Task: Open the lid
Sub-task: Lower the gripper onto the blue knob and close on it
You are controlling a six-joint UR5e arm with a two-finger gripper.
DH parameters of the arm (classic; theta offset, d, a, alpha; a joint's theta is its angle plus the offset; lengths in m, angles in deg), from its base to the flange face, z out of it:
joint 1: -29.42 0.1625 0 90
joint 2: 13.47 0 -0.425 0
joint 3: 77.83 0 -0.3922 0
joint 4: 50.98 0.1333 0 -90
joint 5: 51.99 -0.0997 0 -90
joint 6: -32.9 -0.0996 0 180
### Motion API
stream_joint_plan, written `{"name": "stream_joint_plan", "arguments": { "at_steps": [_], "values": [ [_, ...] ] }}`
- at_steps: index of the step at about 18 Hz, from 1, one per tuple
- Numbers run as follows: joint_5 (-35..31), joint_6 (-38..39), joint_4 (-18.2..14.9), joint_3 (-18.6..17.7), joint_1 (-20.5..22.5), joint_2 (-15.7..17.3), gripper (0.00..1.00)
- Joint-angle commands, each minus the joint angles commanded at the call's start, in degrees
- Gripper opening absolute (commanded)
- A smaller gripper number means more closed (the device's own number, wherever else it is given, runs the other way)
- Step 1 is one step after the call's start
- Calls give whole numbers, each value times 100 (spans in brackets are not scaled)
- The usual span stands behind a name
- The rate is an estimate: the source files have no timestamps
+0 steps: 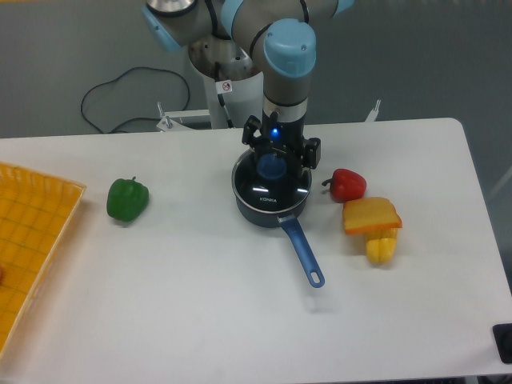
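Bright, even overhead light — sharp pic

open table [200, 296] lies left of the saucepan [270, 204]; its handle [302, 250] and red pepper [347, 185] crowd the right.
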Motion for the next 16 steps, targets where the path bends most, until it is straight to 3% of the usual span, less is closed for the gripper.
{"name": "stream_joint_plan", "arguments": {
  "at_steps": [16],
  "values": [
    [-53,246,-17,-88,-132,-158,100]
  ]
}}
